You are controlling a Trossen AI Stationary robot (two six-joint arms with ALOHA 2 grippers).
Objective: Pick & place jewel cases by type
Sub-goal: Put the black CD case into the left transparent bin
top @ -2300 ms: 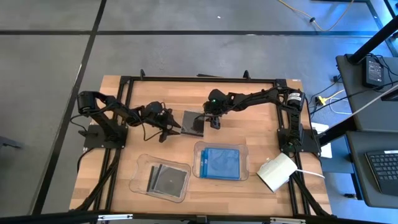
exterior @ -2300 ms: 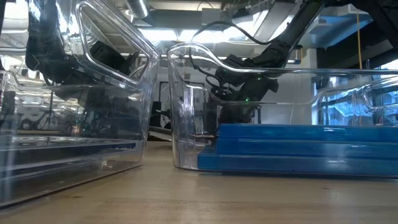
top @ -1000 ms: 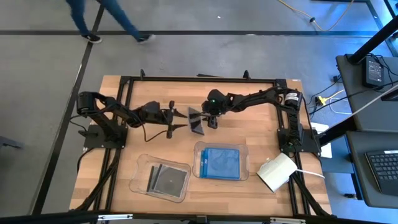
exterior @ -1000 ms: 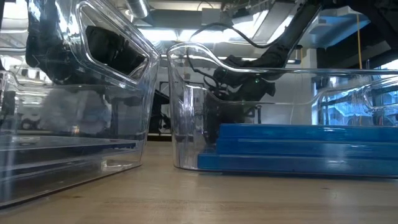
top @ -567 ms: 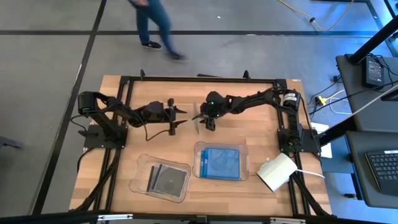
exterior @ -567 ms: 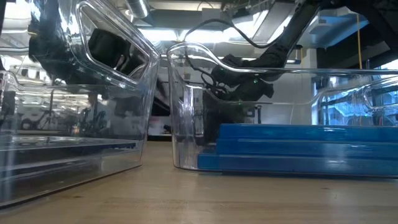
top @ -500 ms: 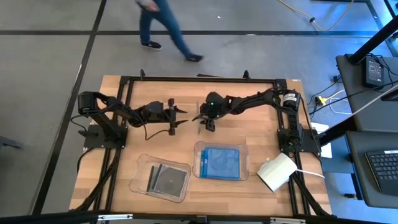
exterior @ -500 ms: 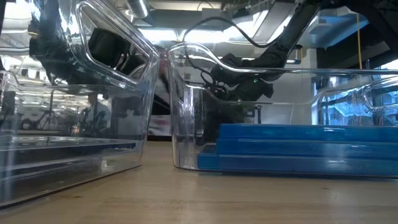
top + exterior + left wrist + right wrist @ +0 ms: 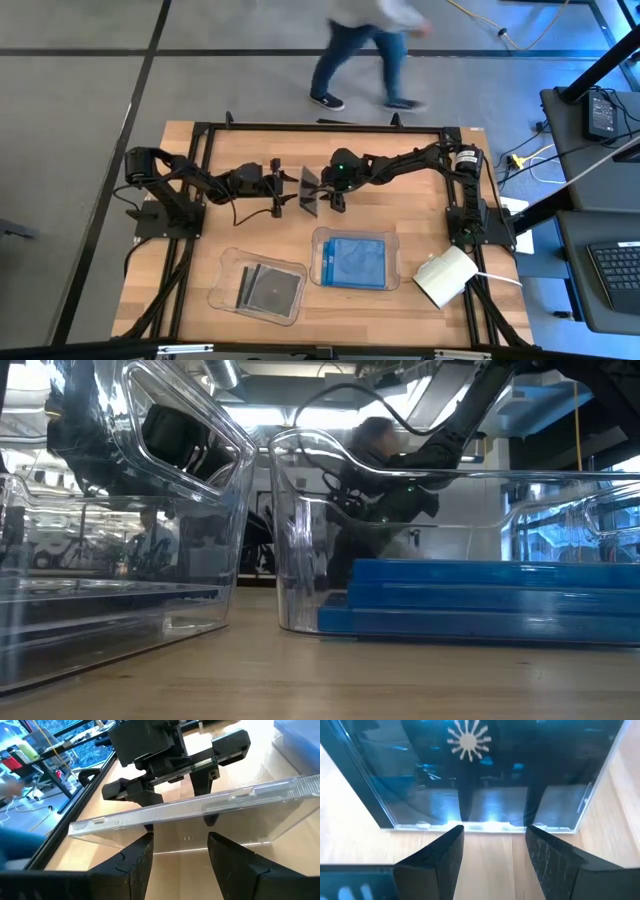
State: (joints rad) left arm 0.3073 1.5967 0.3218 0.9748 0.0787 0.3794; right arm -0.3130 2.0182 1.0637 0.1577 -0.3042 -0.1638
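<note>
High view: a dark jewel case (image 9: 309, 192) stands on edge mid-bench between the left end effector (image 9: 276, 188) and right end effector (image 9: 336, 192); two dark cases lie in the left tray (image 9: 222, 292), the blue cases (image 9: 357, 262) in the right tray (image 9: 321, 240). Low view: blue stack visible; the standing case is hard to make out behind the tray walls. Left wrist view: case edge (image 9: 200, 805) spans the gap in front of parted fingers (image 9: 132, 865), apparently untouched. Right wrist view: fingers (image 9: 440, 855) spread wide below the case face (image 9: 485, 780); whether they touch it I cannot tell. Judgement: light, stiff, slick, brittle plastic; pinch across its thin faces near an edge, gently.
</note>
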